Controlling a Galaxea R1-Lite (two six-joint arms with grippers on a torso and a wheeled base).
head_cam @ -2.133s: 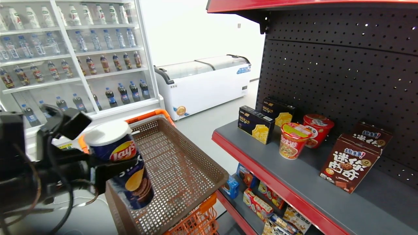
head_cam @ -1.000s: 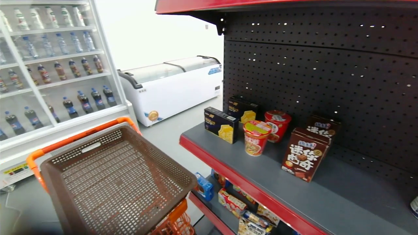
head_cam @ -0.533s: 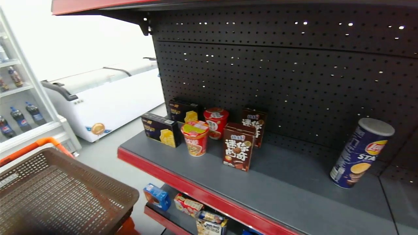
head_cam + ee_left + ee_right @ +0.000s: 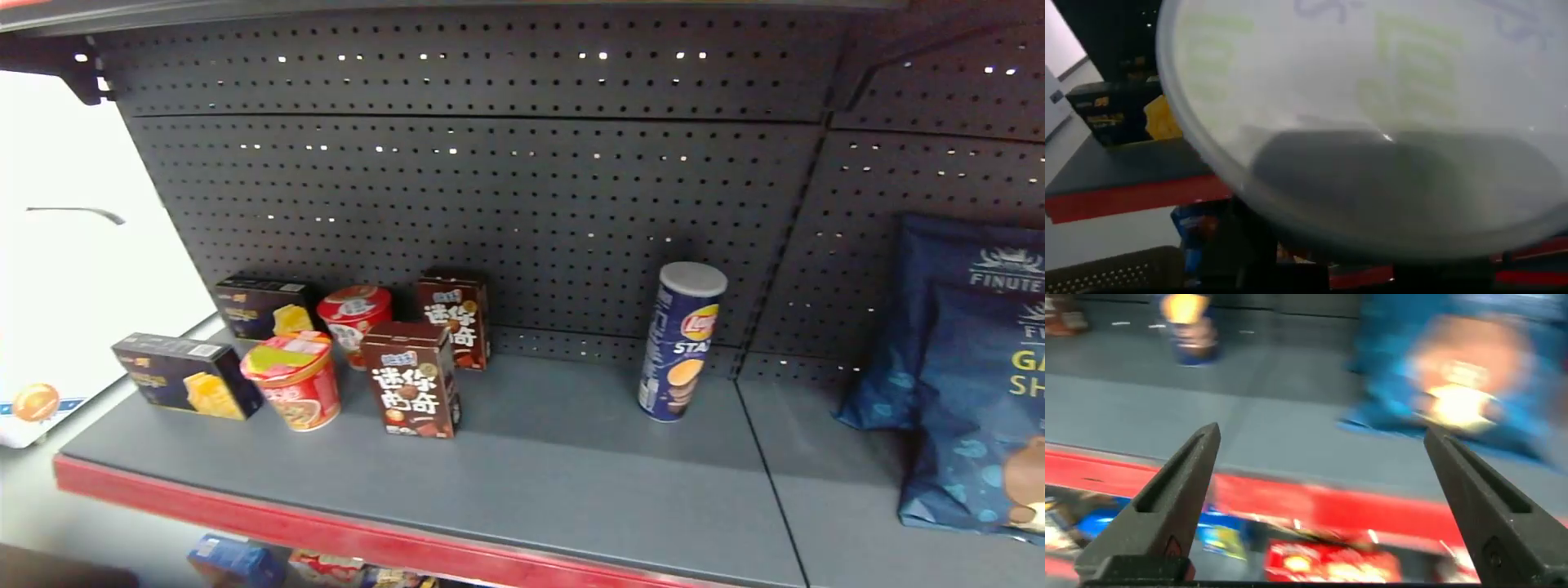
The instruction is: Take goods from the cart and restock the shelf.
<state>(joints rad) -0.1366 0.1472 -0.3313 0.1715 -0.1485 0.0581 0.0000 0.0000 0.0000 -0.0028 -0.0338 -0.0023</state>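
Location: a shop, grocery aisle.

Evidence before me:
- One retail shelf with a grey deck and red front lip.
- Black pegboard back panel with bracket slots.
- Packaged stock faced outward, front and back in pairs: dark snack boxes, cup noodles, brown snack boxes.
- One chip can, upright.
- Large blue snack bags in the bay to my right.
- More packets on the tier below.
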